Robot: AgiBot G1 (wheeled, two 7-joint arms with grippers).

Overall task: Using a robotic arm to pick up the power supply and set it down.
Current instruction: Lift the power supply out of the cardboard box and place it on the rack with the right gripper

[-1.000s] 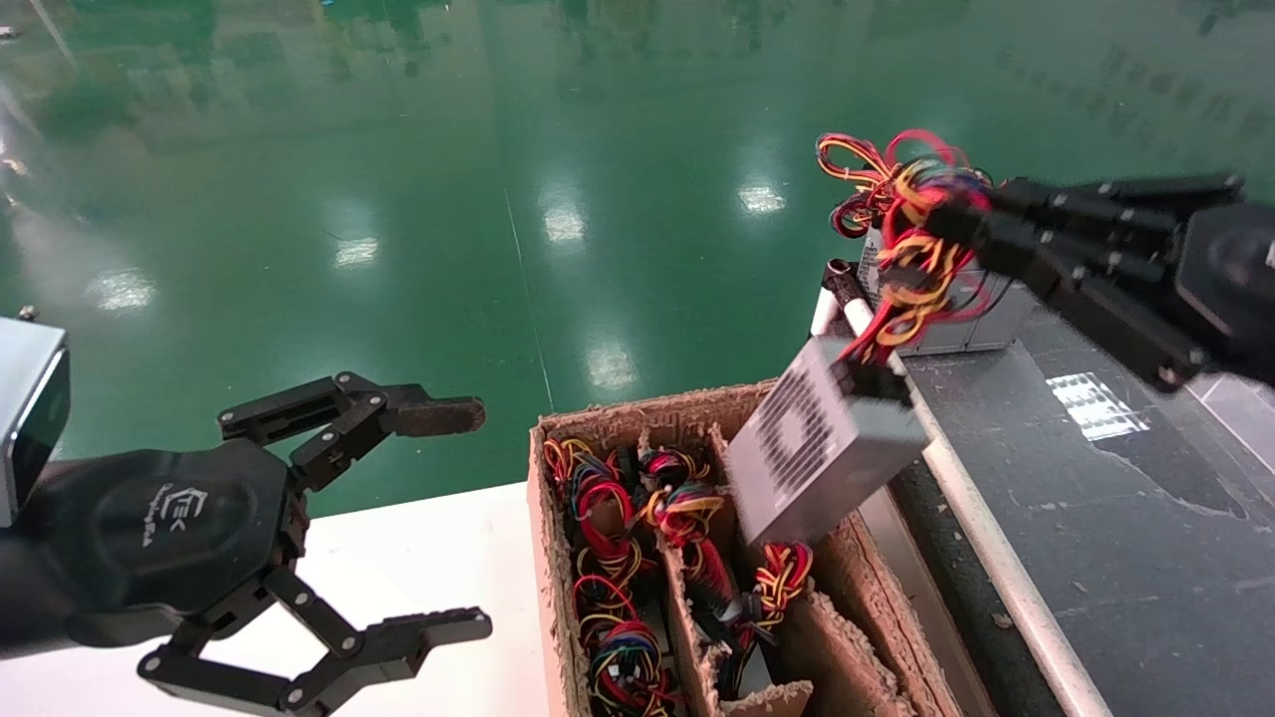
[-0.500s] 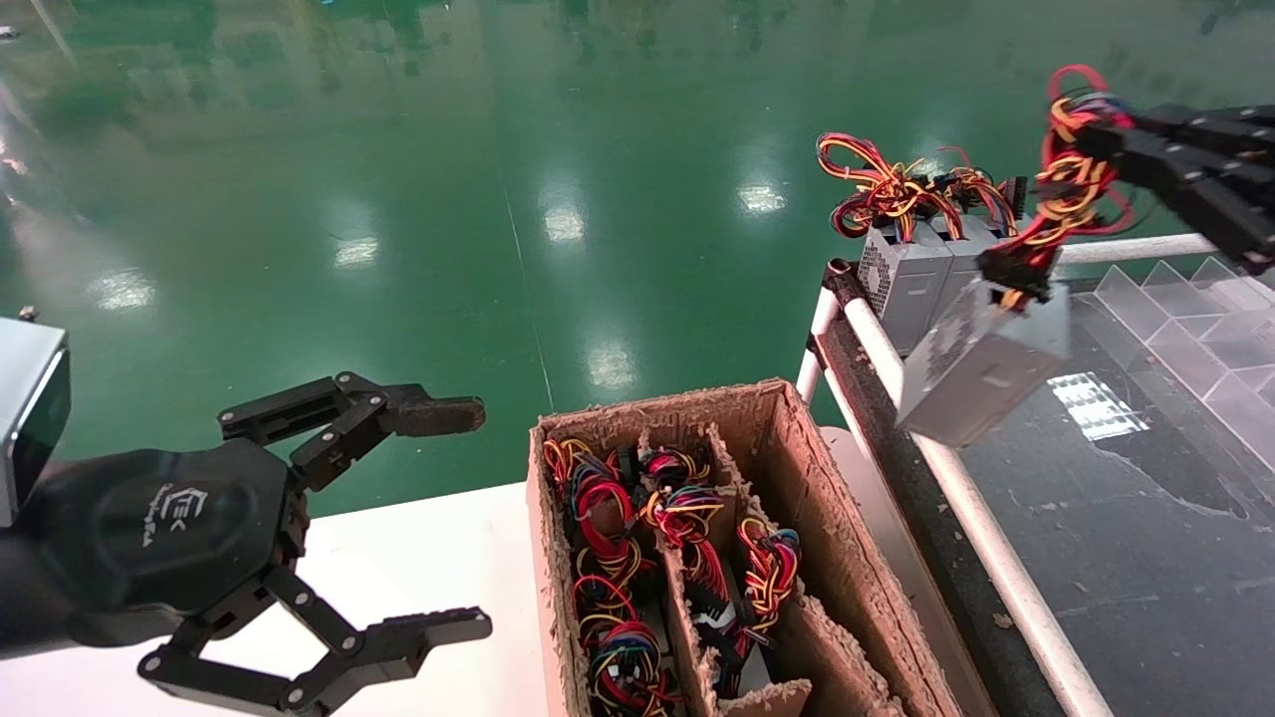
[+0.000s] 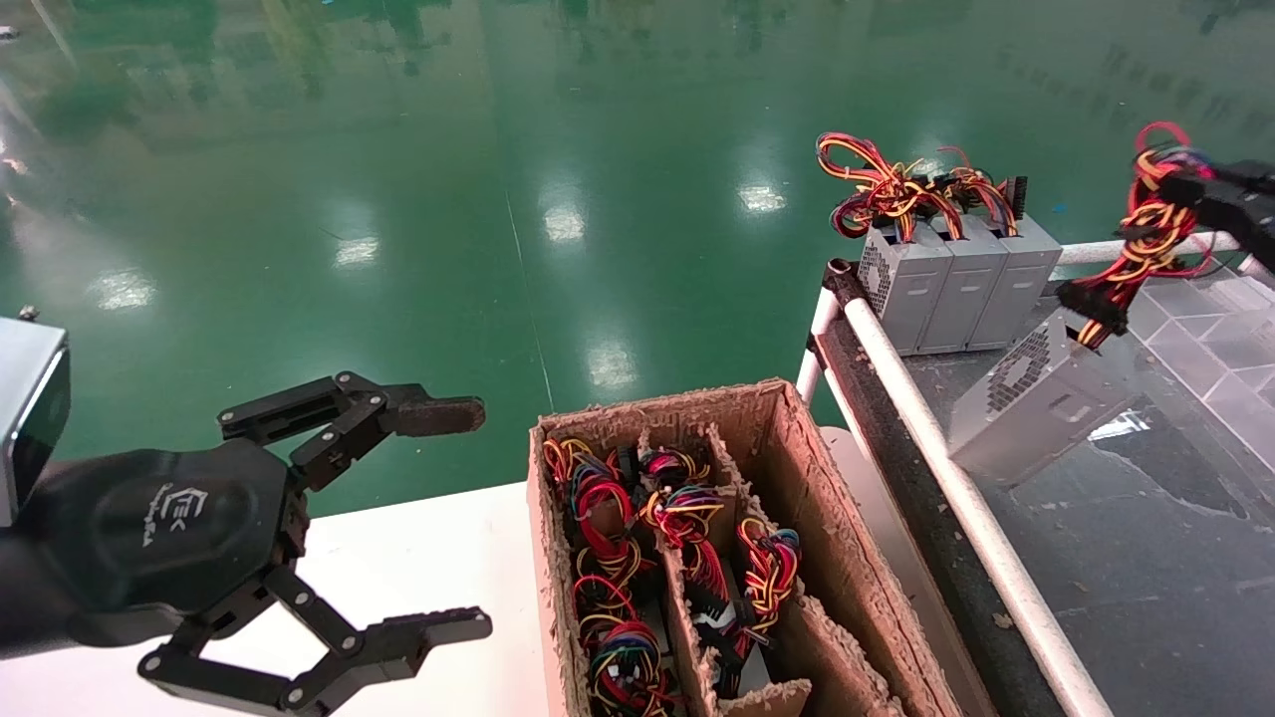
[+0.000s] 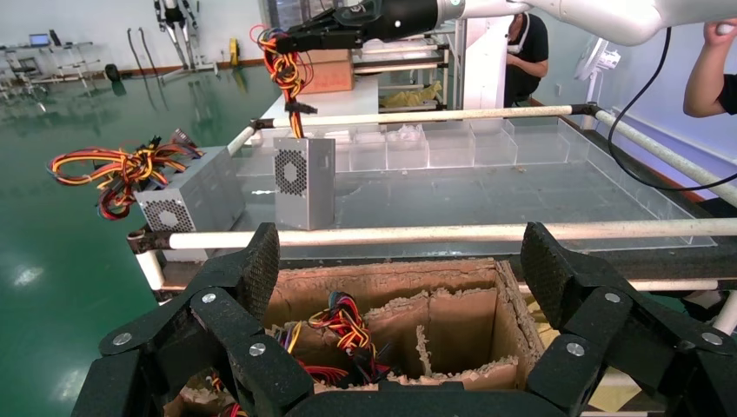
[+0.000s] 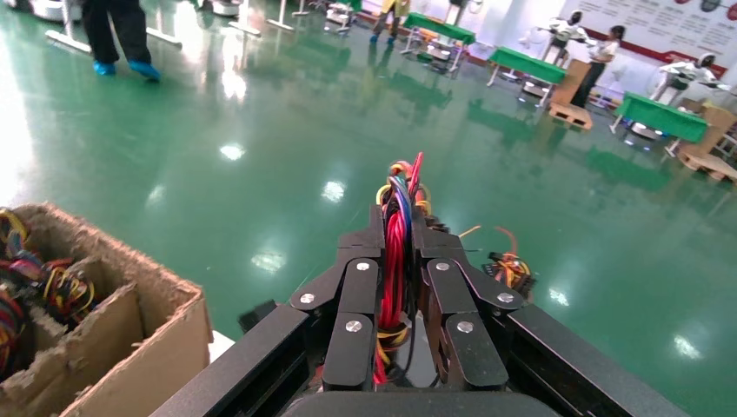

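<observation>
The robotic arm at work is my right one. Its gripper (image 3: 1180, 189) (image 5: 398, 228) is shut on the red, yellow and black cable bundle (image 3: 1146, 239) (image 5: 395, 261) of a silver power supply (image 3: 1036, 408) (image 4: 304, 182). The power supply hangs tilted from those cables, just over the dark tabletop (image 3: 1146, 558) at the right, in front of the row of standing units. In the left wrist view its lower edge looks level with the tabletop; I cannot tell whether it touches. My left gripper (image 3: 458, 518) (image 4: 401, 269) stays parked at the left, open and empty.
Three grey power supplies (image 3: 956, 279) with cable tangles stand in a row at the table's far corner. A white rail (image 3: 926, 438) edges that table. A worn cardboard box (image 3: 657, 403) with dividers holds cabled units. Clear plastic dividers (image 3: 1215, 329) lie at the far right.
My right gripper has carried the power supply rightward, from above the cardboard box, across the white rail, to low over the dark table. The left arm has not moved.
</observation>
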